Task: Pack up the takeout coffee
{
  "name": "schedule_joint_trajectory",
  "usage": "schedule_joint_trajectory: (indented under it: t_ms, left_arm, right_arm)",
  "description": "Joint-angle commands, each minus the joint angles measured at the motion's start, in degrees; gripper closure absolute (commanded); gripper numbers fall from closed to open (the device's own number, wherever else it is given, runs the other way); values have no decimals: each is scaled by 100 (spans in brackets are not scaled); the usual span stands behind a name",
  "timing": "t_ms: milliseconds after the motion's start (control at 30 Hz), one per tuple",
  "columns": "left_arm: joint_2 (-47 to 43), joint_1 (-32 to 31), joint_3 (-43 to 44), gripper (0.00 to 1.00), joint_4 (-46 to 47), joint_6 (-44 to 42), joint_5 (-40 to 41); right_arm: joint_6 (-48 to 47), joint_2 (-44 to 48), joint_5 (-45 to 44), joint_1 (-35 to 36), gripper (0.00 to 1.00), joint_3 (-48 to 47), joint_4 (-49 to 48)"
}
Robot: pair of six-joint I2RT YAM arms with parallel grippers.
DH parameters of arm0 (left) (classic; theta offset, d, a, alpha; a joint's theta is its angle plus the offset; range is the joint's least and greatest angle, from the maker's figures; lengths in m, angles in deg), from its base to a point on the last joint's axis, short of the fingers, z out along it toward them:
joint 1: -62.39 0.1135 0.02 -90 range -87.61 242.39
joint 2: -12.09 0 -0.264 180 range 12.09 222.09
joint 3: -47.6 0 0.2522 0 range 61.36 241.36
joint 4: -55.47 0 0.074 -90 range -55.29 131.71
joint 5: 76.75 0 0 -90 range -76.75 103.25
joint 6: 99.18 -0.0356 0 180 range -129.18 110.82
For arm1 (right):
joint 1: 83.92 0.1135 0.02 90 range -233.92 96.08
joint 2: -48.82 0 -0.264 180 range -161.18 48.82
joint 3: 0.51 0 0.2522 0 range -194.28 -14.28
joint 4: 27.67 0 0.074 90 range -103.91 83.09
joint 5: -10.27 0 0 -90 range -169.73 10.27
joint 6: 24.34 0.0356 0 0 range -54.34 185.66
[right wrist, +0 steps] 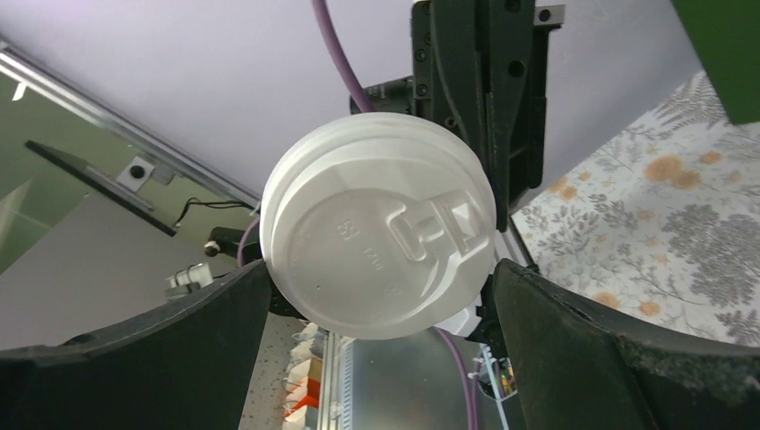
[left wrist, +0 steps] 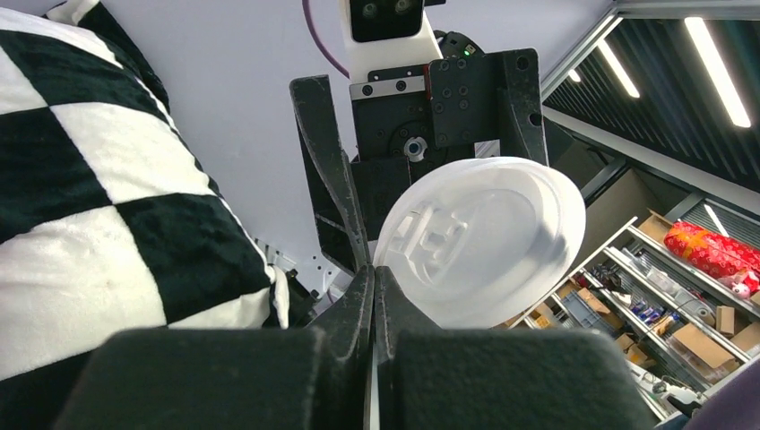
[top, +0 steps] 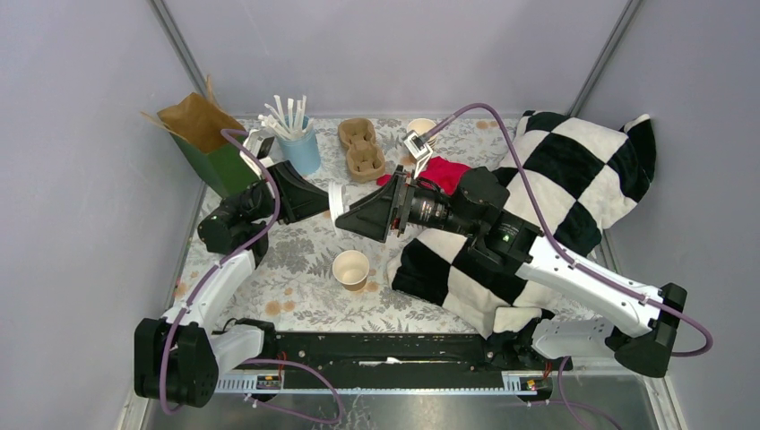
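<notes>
Left gripper (top: pixel 326 200): we see its fingers pressed together on the rim of the white lid (right wrist: pixel 381 237) — held on edge in the air above the floral table (top: pixel 287 260).
Right gripper (right wrist: pixel 378 269): jaws wide apart, one finger on each side of that lid (whether they touch it we cannot tell).
Paper cup (top: pixel 351 269): upright and open-topped on the table, just on the near side of both grippers.
Green paper bag (top: pixel 211 148): open, at the far left corner — well apart from the cup.

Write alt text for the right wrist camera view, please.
A white plastic lid hangs mid-air between the right gripper's wide-open black fingers. The left gripper, behind it, pinches its rim; a floral tablecloth shows at right.
</notes>
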Motion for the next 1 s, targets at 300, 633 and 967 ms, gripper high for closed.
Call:
schedule_joint_trajectory:
  t_ms: [300, 633, 967]
  left_arm:
    - [-195, -19, 274, 100, -509, -741, -94]
    - [-92, -19, 242, 100, 61, -334, -115]
    - [-117, -18, 248, 100, 76, -319, -147]
  right_arm:
    - [-218, 294, -409, -39, 0, -36, -7]
    - [156, 182, -212, -102, 0, 47, -437]
    - [214, 21, -212, -142, 0, -38, -355]
